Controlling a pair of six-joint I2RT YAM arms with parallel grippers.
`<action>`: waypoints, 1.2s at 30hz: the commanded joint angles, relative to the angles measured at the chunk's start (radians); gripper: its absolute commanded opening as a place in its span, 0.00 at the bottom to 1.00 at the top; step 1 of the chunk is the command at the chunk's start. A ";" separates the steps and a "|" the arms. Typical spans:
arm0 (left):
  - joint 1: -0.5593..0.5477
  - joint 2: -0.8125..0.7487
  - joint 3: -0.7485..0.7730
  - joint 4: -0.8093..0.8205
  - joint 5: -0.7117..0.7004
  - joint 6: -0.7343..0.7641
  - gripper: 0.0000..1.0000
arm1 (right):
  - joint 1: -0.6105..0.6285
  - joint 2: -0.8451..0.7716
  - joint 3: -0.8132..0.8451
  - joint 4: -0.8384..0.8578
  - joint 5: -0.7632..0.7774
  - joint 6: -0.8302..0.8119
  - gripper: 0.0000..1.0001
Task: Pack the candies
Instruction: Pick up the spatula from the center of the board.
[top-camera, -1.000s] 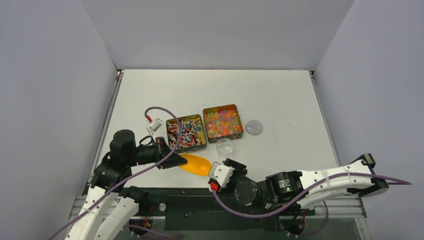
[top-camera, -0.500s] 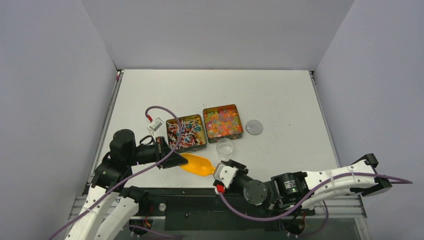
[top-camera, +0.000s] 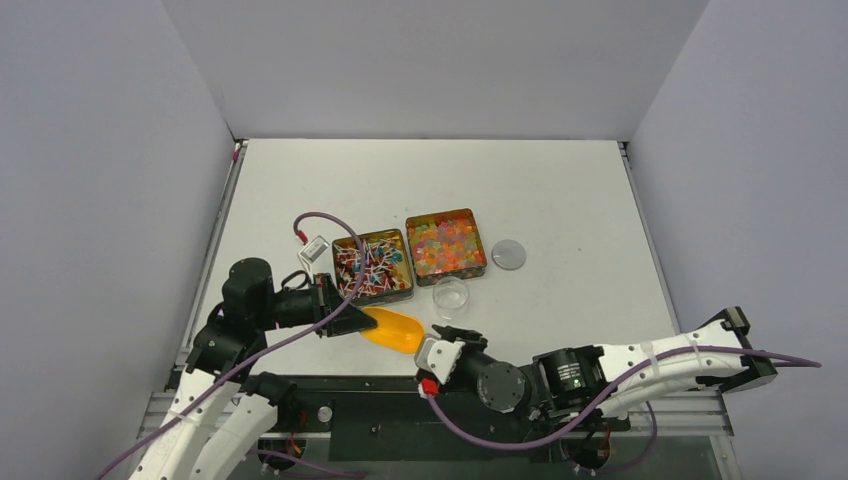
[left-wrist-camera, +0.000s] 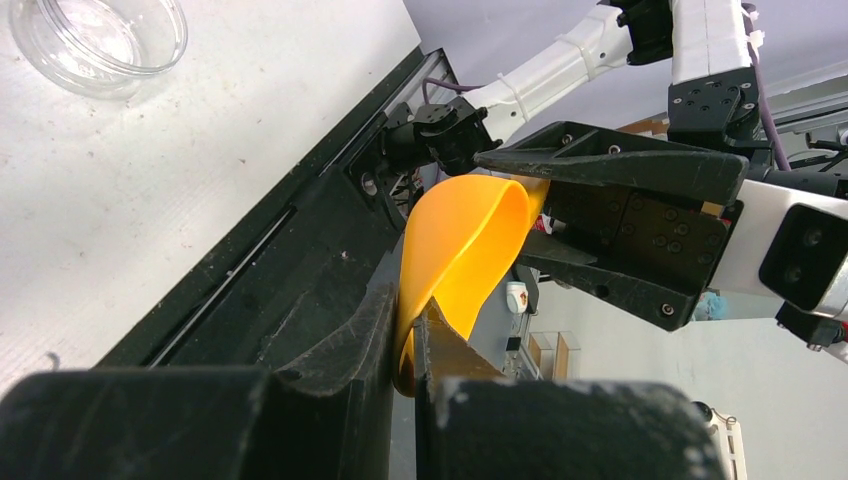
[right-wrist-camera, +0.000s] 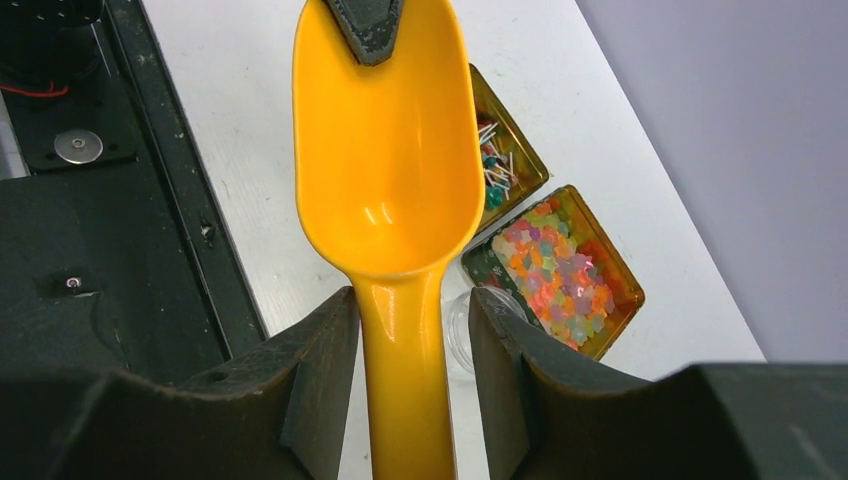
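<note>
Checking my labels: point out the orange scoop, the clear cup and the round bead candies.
orange scoop (right-wrist-camera: 385, 180), right wrist view, inside of its bowl.
clear cup (top-camera: 451, 293), top external view, its bare bottom.
round bead candies (top-camera: 446, 243), top external view, middle of the heap.

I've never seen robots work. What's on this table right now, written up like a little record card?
Tool: orange scoop, bowl empty
Left arm: left gripper shut on the scoop's bowl tip
Right arm: right gripper open, jaws either side of the handle, gaps showing
Sweets: wrapped candies and round beads, each in its own tin
Container: clear jar, looks empty; lid lying apart
</note>
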 joint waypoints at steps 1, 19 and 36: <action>-0.004 0.005 0.009 0.061 0.039 0.001 0.00 | 0.007 0.017 0.029 0.036 -0.006 -0.037 0.41; -0.008 0.019 0.001 0.032 0.034 0.033 0.00 | 0.006 0.018 0.035 0.073 -0.029 -0.071 0.21; -0.008 0.042 0.022 0.031 -0.006 0.049 0.48 | 0.005 -0.016 0.037 -0.012 0.029 -0.008 0.00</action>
